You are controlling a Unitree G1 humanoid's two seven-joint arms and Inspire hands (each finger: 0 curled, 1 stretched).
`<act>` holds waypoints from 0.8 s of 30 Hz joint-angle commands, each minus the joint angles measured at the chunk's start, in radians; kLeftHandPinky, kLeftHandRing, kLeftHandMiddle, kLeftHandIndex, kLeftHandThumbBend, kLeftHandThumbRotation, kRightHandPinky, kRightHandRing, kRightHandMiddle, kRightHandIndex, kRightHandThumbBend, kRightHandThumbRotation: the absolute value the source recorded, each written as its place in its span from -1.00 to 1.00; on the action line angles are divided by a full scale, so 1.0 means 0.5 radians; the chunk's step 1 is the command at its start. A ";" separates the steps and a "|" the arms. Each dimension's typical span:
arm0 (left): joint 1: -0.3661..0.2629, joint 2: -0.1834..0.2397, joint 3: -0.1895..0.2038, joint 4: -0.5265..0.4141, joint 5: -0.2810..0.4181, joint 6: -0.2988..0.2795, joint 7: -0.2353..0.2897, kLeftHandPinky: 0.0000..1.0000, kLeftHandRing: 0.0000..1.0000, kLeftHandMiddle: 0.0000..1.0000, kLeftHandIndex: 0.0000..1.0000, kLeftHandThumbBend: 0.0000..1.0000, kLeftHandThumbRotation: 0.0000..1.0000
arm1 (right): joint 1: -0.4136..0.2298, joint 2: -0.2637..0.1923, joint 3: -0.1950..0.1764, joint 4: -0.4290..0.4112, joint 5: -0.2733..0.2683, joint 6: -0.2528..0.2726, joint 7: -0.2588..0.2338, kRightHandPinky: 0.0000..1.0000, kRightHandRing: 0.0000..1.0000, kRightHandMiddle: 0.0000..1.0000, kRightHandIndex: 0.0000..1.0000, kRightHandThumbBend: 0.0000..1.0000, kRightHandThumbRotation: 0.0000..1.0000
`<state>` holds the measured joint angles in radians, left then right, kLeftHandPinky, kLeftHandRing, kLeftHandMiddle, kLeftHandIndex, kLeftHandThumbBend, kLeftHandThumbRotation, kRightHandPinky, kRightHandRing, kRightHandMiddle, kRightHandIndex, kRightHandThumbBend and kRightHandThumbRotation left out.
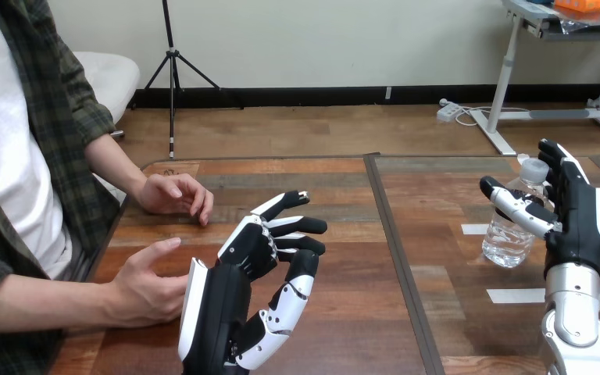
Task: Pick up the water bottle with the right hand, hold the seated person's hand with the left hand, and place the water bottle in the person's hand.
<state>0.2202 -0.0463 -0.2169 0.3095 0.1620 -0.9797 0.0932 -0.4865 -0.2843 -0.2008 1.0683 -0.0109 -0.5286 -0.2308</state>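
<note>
Status: the task is at an early stage and no step is complete. The water bottle (506,238) stands upright on the counter (344,312) at the right of the head view, not yet lifted. The right robot hand (574,226) is set just beside it and spread wide, fingers straight and pointing up, thumb reaching across the front of the bottle near its shoulder. No closed grasp is evident. The left robot hand (250,254) sits over the counter at the left of centre with loosely bent, spread fingers, and it holds nothing. The person's lower hand (144,289) is just beside the back of this robot hand, and no finger or thumb is curled round it. The person's upper hand (173,194) rests on the counter farther off, apart from both robot hands. Outstanding, as judged: grasp and lift the bottle, take hold of the person's hand, and deliver the bottle into it. Limits of observation: it cannot be told whether the thumb actually touches the bottle. The bottle's far side is masked by the right robot hand. Contact between the left robot hand's shell and the person's lower hand cannot be confirmed.
</note>
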 commanded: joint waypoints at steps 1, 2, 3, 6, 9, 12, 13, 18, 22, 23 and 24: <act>-0.004 -0.053 0.001 -0.056 0.010 -0.011 0.013 -0.05 0.17 0.32 0.54 -0.43 -0.07 | -0.188 -0.024 -0.033 0.010 0.042 0.013 0.026 0.82 0.81 0.79 0.73 0.36 -1.00; -0.003 -0.053 0.000 -0.057 0.011 -0.010 0.014 -0.05 0.17 0.32 0.54 -0.43 -0.07 | -0.189 -0.022 -0.037 0.011 0.047 0.017 0.031 0.82 0.81 0.79 0.73 0.36 -1.00; -0.004 -0.054 0.000 -0.055 0.011 -0.012 0.014 -0.05 0.17 0.32 0.54 -0.43 -0.07 | -0.190 -0.021 -0.035 0.013 0.044 0.026 0.026 0.81 0.81 0.80 0.73 0.36 -1.00; -0.004 -0.055 0.000 -0.054 0.011 -0.013 0.015 -0.05 0.17 0.31 0.54 -0.43 -0.08 | -0.193 -0.023 -0.031 0.021 0.035 0.039 0.021 0.81 0.81 0.80 0.73 0.35 -1.00; -0.002 -0.055 -0.002 -0.057 0.010 -0.009 0.013 -0.05 0.17 0.31 0.53 -0.42 -0.08 | -0.196 -0.023 -0.033 0.033 0.038 0.043 0.031 0.81 0.82 0.80 0.74 0.34 -1.00; -0.002 -0.053 -0.001 -0.055 0.011 -0.009 0.013 -0.05 0.17 0.31 0.53 -0.42 -0.08 | -0.203 -0.020 -0.040 0.047 0.047 0.044 0.041 0.81 0.82 0.81 0.74 0.34 -1.00; -0.002 -0.053 0.001 -0.055 0.016 -0.010 0.016 -0.05 0.17 0.31 0.53 -0.42 -0.08 | -0.205 -0.019 -0.042 0.050 0.051 0.042 0.044 0.81 0.82 0.81 0.74 0.34 -1.00; -0.005 -0.052 0.001 -0.048 0.014 -0.017 0.015 -0.04 0.17 0.31 0.53 -0.43 -0.08 | -0.215 -0.013 -0.052 0.072 0.066 0.041 0.060 0.81 0.83 0.82 0.74 0.33 -1.00; 0.003 -0.053 0.000 -0.052 0.019 -0.017 0.018 -0.04 0.17 0.31 0.54 -0.42 -0.08 | -0.221 -0.017 -0.052 0.089 0.062 0.052 0.060 0.82 0.84 0.83 0.75 0.33 -1.00; 0.004 -0.053 0.000 -0.052 0.019 -0.016 0.018 -0.04 0.17 0.31 0.54 -0.42 -0.08 | -0.222 -0.017 -0.052 0.093 0.061 0.055 0.060 0.82 0.84 0.83 0.75 0.32 -1.00; 0.004 -0.053 0.000 -0.052 0.019 -0.016 0.018 -0.04 0.17 0.31 0.54 -0.42 -0.08 | -0.225 -0.019 -0.047 0.096 0.053 0.065 0.053 0.82 0.84 0.83 0.75 0.32 -1.00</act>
<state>0.2210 -0.0463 -0.2168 0.3095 0.1661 -0.9797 0.0949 -0.4940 -0.2826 -0.2170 1.1135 0.0079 -0.5024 -0.2030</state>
